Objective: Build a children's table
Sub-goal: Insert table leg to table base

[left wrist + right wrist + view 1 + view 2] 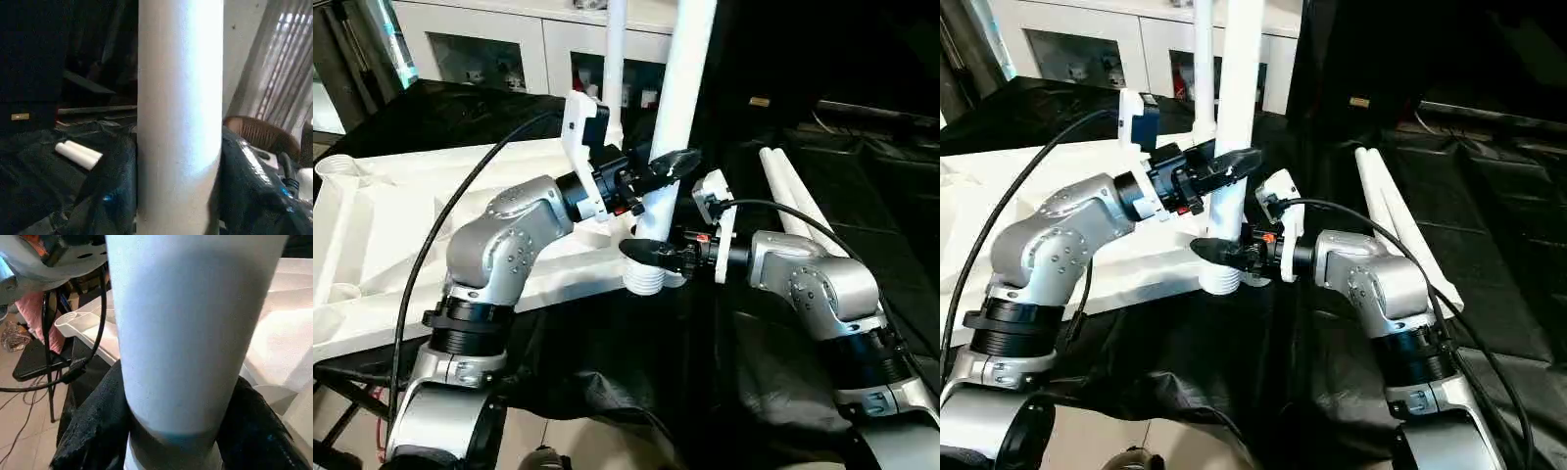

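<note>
Landmark: the upright leg, a white tube of the children's table, held tilted a little over the near corner of the table top.
Table top: lies upside down on the black-draped counter, ribbed underside up, to the left of the upright leg; a round corner socket shows at its far left corner.
Foot of the upright leg: its ribbed end is held in the air over the top's near corner, at the edge of the black cloth.
Second standing leg: a thinner-looking white tube rises just behind and left of the upright leg.
Spare legs: two white tubes lie side by side on the counter, well to the right of the upright leg.
Left gripper: reaches in from the left and meets the upright leg above the right gripper; its black jaws are clasped around the tube, one finger lying across the front of it.
Right gripper: comes in from the right and low, just above the ribbed end; its jaws are clamped on the same tube, a black finger across the front.
Wrist views: in each, the white tube stands close in front of the camera.
Behind: a white cabinet with glass-fronted compartments stands beyond the table top, left of the upright leg.
</note>
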`<state>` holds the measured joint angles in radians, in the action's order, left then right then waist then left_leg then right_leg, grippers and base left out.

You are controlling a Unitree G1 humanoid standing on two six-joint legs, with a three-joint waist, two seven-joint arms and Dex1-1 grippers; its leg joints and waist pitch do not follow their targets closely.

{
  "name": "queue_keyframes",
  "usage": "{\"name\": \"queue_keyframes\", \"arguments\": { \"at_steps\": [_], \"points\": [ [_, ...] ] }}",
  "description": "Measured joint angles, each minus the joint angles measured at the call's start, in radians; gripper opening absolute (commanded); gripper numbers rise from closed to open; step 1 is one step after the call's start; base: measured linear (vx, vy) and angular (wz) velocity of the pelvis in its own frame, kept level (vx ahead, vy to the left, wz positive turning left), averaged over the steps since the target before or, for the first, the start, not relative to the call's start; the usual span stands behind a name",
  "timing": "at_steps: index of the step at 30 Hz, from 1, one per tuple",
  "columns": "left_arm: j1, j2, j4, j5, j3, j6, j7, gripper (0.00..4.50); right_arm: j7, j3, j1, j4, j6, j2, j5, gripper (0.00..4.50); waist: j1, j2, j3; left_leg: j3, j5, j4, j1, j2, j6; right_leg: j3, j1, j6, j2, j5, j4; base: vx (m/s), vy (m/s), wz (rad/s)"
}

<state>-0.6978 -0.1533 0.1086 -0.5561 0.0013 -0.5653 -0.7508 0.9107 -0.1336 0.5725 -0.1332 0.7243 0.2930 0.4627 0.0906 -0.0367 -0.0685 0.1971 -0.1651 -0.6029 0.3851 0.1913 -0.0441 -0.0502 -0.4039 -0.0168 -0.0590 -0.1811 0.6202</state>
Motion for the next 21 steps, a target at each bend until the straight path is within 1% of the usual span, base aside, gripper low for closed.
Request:
{"name": "queue_keyframes", "arguments": {
  "at_steps": [2, 5, 8, 9, 11, 13, 14, 15, 18, 19, 21],
  "points": [
    [-0.001, 0.013, 0.001, -0.002, 0.019, 0.014, 0.016, 2.9, -0.002, 0.0, -0.001, 0.0, -0.001, 0.0, -0.001, 1.93, 0.0, 0.0, 0.0, 0.0, 0.0, 0.0, 0.0, 0.0, 0.0, 0.0, 0.0, 0.0, 0.0, 0.0, 0.0, 0.0, 0.0, 0.0],
    [-0.011, 0.021, 0.007, 0.002, 0.035, 0.056, 0.042, 2.99, -0.009, 0.002, -0.002, 0.0, -0.006, -0.002, -0.001, 1.93, 0.0, 0.0, 0.0, 0.0, 0.0, 0.0, 0.0, 0.0, 0.0, 0.0, 0.0, 0.0, 0.0, 0.0, 0.001, 0.0, 0.0, 0.0],
    [-0.029, 0.054, 0.029, -0.007, 0.079, 0.108, 0.08, 2.99, -0.028, 0.012, -0.006, 0.0, -0.022, -0.022, -0.001, 1.92, 0.0, -0.001, 0.0, 0.0, 0.0, 0.0, 0.0, 0.0, 0.0, 0.0, 0.0, 0.0, 0.0, 0.0, 0.001, 0.0, 0.0, 0.0],
    [-0.044, 0.076, 0.041, -0.02, 0.109, 0.134, 0.106, 2.99, -0.041, 0.021, -0.01, -0.001, -0.033, -0.038, 0.0, 1.91, 0.0, -0.001, 0.0, 0.0, 0.0, -0.001, 0.0, 0.0, 0.0, 0.0, 0.0, 0.0, 0.0, 0.0, 0.001, 0.0, 0.0, 0.0],
    [-0.077, 0.091, 0.068, -0.042, 0.158, 0.171, 0.142, 2.99, -0.063, 0.032, -0.018, -0.002, -0.043, -0.057, 0.001, 1.91, 0.0, -0.001, 0.0, 0.0, 0.001, -0.001, 0.0, 0.0, 0.001, 0.0, 0.0, 0.0, 0.0, 0.0, 0.001, 0.0, 0.0, 0.0],
    [-0.108, 0.083, 0.086, -0.058, 0.21, 0.204, 0.167, 2.99, -0.088, 0.047, -0.024, -0.01, -0.063, -0.068, 0.0, 1.91, -0.001, -0.001, 0.0, 0.0, 0.001, -0.001, 0.0, 0.0, 0.001, 0.0, 0.0, 0.0, 0.0, 0.0, 0.002, 0.0, 0.0, 0.0],
    [-0.114, 0.07, 0.095, -0.059, 0.225, 0.209, 0.168, 2.99, -0.108, 0.06, -0.024, -0.015, -0.078, -0.074, -0.001, 1.91, -0.001, -0.001, 0.0, 0.0, 0.001, -0.001, 0.0, 0.0, 0.0, 0.0, 0.0, 0.0, 0.0, 0.0, 0.002, 0.0, 0.0, 0.0],
    [-0.111, 0.038, 0.108, -0.05, 0.227, 0.212, 0.164, 2.99, -0.141, 0.082, -0.025, -0.03, -0.102, -0.083, -0.004, 1.9, -0.001, -0.001, 0.0, 0.0, 0.001, -0.001, -0.001, 0.0, 0.0, 0.0, 0.0, 0.0, 0.0, 0.0, 0.002, 0.0, 0.0, 0.0],
    [-0.07, -0.013, 0.127, 0.006, 0.203, 0.221, 0.146, 2.99, -0.203, 0.134, -0.027, -0.06, -0.139, -0.087, -0.016, 1.9, 0.0, -0.001, 0.0, 0.0, 0.001, -0.001, 0.0, 0.0, 0.0, 0.0, 0.0, 0.0, 0.0, 0.0, 0.002, 0.0, 0.0, 0.0],
    [-0.048, -0.045, 0.141, 0.054, 0.162, 0.225, 0.138, 2.99, -0.228, 0.15, -0.028, -0.069, -0.151, -0.094, -0.025, 1.9, 0.002, -0.001, 0.0, 0.0, 0.001, -0.001, 0.0, 0.0, 0.0, 0.0, 0.0, 0.0, 0.0, 0.0, 0.001, 0.0, 0.0, 0.0],
    [-0.008, -0.08, 0.17, 0.123, 0.093, 0.225, 0.109, 2.99, -0.251, 0.16, -0.035, -0.074, -0.174, -0.1, -0.031, 1.9, 0.003, -0.001, 0.0, 0.0, 0.0, -0.001, 0.0, 0.0, 0.0, 0.0, 0.0, 0.001, 0.0, 0.0, 0.001, 0.0, 0.0, 0.0]
  ]
}}
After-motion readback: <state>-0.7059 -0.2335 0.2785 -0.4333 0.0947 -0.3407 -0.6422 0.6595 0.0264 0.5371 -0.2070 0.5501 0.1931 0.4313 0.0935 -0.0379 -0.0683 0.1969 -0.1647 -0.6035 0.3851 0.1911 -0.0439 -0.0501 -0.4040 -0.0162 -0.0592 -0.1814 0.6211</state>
